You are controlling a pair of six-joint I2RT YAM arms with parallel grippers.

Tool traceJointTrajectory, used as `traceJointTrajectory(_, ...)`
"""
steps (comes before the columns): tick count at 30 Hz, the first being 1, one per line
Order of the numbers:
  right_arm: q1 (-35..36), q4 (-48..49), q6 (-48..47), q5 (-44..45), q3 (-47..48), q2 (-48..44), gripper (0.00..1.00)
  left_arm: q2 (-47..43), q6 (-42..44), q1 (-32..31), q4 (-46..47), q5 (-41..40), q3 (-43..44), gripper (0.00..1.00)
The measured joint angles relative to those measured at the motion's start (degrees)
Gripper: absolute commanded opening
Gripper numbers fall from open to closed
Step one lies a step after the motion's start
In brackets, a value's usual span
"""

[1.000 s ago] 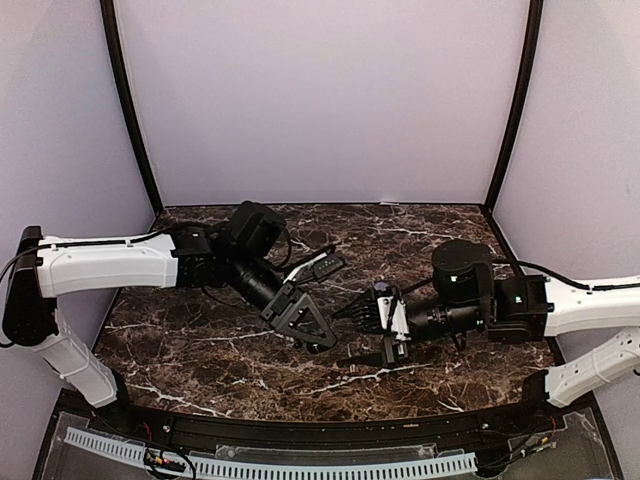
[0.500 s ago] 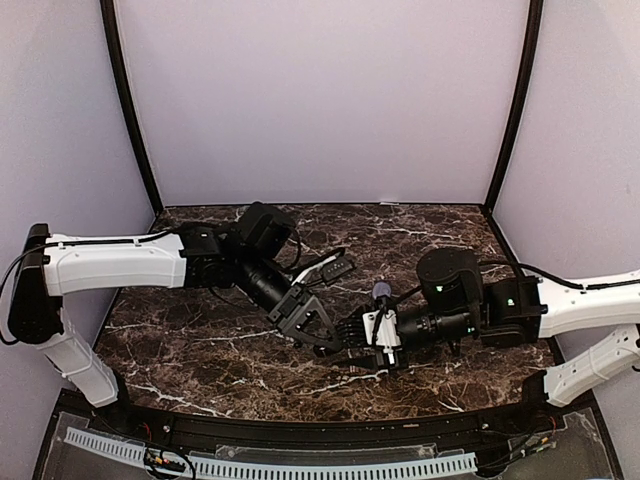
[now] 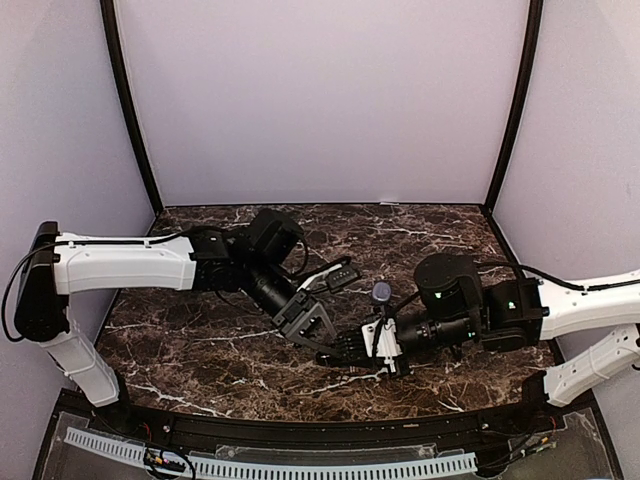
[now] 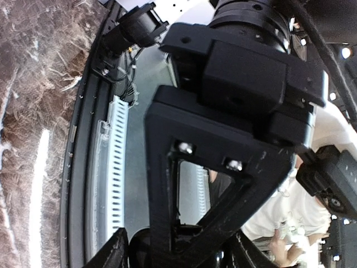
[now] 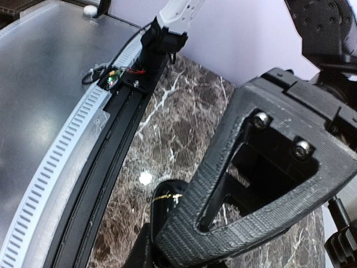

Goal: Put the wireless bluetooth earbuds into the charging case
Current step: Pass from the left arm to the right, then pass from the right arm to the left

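Holding the right end effector (image 3: pixel 345 350) pinched nearly shut, tips nearly meeting the left end effector (image 3: pixel 318 340) by the middle of the bench's (image 3: pixel 190 350) near edge. Failing to tell the left's state, one finger (image 5: pixel 234 184) lying against a dark rounded shell (image 5: pixel 166 207) (the charging case, probably). Not making out the earbuds, perhaps hidden between tips. Calling for easing slowly, squaring bud to socket.

From above, you can't separate the right gripper (image 3: pixel 340 350) tips: they merge into one dark clump just beside the left gripper's triangular finger (image 3: pixel 305 322). On the right wrist camera, a dark rounded thing (image 5: pixel 167 207) under that finger's tip is too dim to name. On the left wrist camera, the right gripper's finger (image 4: pixel 162 195) fills the frame, its tip cropped below.
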Motion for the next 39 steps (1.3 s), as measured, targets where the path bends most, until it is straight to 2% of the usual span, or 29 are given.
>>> traceJointTrajectory(3,0.31,-1.2,1.73,-0.04,0.09,0.07,0.0,0.17,1.29,-0.04,-0.17,-0.42,0.46,0.49)
traceJointTrajectory(10,0.33,0.04,2.64,0.87,-0.09,-0.5,0.0,0.15,5.38,-0.02,-2.91,-2.75,3.54,0.96)
traceJointTrajectory(12,0.33,0.63,2.93,1.03,-0.17,-0.85,0.0,-0.17,6.67,0.17,-4.02,-4.35,5.05,0.98)
traceJointTrajectory(15,0.33,1.55,3.98,1.38,-0.17,-1.25,0.0,-2.47,7.65,1.84,-4.83,-7.02,5.57,0.99)
traceJointTrajectory(18,0.2,2.99,5.25,2.16,-0.68,-2.16,0.0,-7.41,7.06,6.56,-2.58,-10.34,4.52,0.99)
traceJointTrajectory(21,-1.4,5.68,7.67,1.79,-2.67,-5.29,0.0,-17.18,6.27,11.39,2.82,-16.9,-0.24,0.99)
traceJointTrajectory(23,-3.74,8.15,10.19,0.24,-4.04,-8.13,0.0,-25.59,6.32,12.09,8.11,-21.62,-5.4,0.99)
traceJointTrajectory(24,-4.81,9.49,11.34,-0.35,-4.48,-9.27,0.0,-26.97,6.34,11.96,8.68,-22.1,-6.16,0.99)
traceJointTrajectory(26,-7.13,13.27,14.4,-2.01,-5.55,-11.65,0.0,-32.98,6.62,11.43,14.47,-24.63,-11.56,0.99)
traceJointTrajectory(29,-9.16,19.54,19.85,-4.96,-6.71,-13.88,0.0,-37.29,8.0,9.35,19.85,-27.63,-18.36,0.94)
traceJointTrajectory(36,-9.62,30.03,29.64,-10.78,-6.8,-13.2,0.0,-32.22,17.03,-1.81,22.43,-35.5,-20.31,0.75)
traceJointTrajectory(39,-9.62,33.77,32.85,-12.63,-6.8,-12.07,0.0,-30.08,20.83,-5.01,22.51,-37.64,-19.02,0.63)
